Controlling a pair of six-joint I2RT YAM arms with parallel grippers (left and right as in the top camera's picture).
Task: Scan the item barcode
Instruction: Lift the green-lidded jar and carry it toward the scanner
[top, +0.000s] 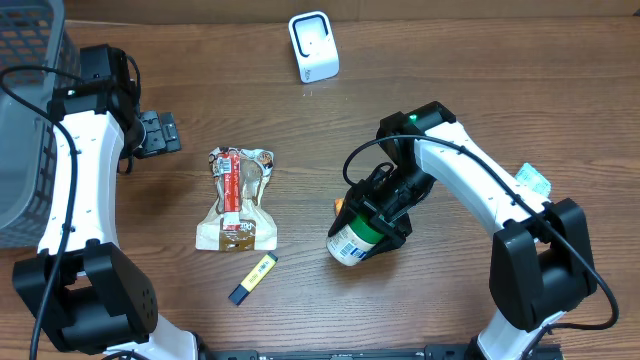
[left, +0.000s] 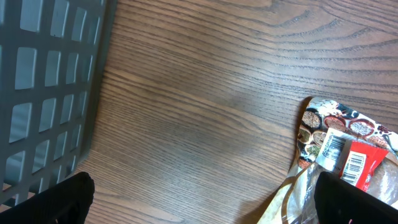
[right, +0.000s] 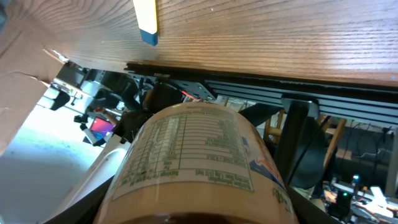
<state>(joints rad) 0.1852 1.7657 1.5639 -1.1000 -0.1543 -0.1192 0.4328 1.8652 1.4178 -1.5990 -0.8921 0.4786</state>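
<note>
My right gripper (top: 378, 224) is shut on a round jar (top: 354, 241) with a white printed label and a green band, and holds it tilted well above the table at centre right. In the right wrist view the jar (right: 193, 162) fills the space between the fingers, its nutrition table facing the camera; no barcode shows there. The white scanner stand (top: 313, 45) sits at the far middle of the table, well away from the jar. My left gripper (top: 157, 133) is open over bare wood at the left, with nothing between its fingers (left: 55, 200).
A grey basket (top: 25, 120) stands at the far left, beside the left arm. A clear snack bag (top: 237, 200) lies at centre left, and a yellow-and-blue stick (top: 253, 279) near the front edge. A small teal-and-white packet (top: 533, 180) lies at the right.
</note>
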